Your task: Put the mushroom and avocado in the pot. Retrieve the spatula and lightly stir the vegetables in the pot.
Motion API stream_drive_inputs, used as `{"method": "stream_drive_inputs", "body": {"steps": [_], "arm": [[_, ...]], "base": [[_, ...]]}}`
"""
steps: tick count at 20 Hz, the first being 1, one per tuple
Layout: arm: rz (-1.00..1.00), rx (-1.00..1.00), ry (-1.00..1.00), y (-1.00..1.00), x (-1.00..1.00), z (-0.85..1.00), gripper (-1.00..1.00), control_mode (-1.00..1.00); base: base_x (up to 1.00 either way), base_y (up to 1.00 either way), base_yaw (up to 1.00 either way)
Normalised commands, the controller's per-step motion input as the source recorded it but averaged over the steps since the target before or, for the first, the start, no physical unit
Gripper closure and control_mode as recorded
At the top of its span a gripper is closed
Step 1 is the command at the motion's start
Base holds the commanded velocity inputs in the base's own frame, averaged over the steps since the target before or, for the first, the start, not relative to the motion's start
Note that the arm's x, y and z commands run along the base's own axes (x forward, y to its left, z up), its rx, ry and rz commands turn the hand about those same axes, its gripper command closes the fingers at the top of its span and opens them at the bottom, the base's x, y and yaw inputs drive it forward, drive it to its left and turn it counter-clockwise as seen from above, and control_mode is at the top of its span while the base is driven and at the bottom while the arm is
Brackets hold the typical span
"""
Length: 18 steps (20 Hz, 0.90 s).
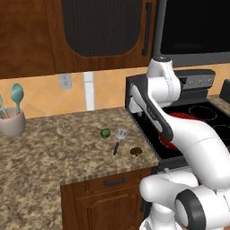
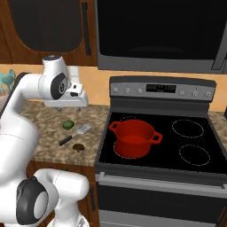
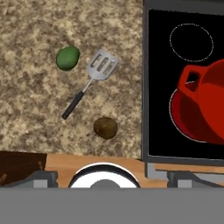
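The fingers (image 2: pixel 66 106) are held apart, gripping nothing. Below them on the table (image 3: pixel 30 52) are seen the avocado (image 3: pixel 68 58), spatula (image 3: pixel 89 82) and mushroom (image 3: pixel 105 127); the pot (image 2: pixel 133 137) is set well aside on the stove (image 2: pixel 195 133).

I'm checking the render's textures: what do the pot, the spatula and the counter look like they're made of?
The pot: probably enamelled metal, given its uniform glossy red with matching loop handles. The spatula: a silver slotted head that looks like bare metal, and a thin matte black handle, perhaps plastic. The counter: speckled brown and beige, like polished granite, though it may be laminate.
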Motion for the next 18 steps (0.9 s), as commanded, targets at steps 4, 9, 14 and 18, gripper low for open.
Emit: {"method": "stream_drive_inputs", "body": {"steps": [4, 9, 14, 18], "arm": [[0.00, -0.02, 0.15, 0.52, 0.10, -0.56, -1.00, -1.00], [0.00, 0.00, 0.11, 0.54, 0.17, -0.53, -1.00, -1.00], [0.00, 0.00, 0.03, 0.44, 0.31, -0.37, -1.00, -1.00], [-0.06, 0.00, 0.01, 0.41, 0.44, -0.32, -1.00, -1.00]], "base": [[0.00, 0.00, 0.00], [0.00, 0.00, 0.00], [0.00, 0.00, 0.00], [0.00, 0.00, 0.00]]}}
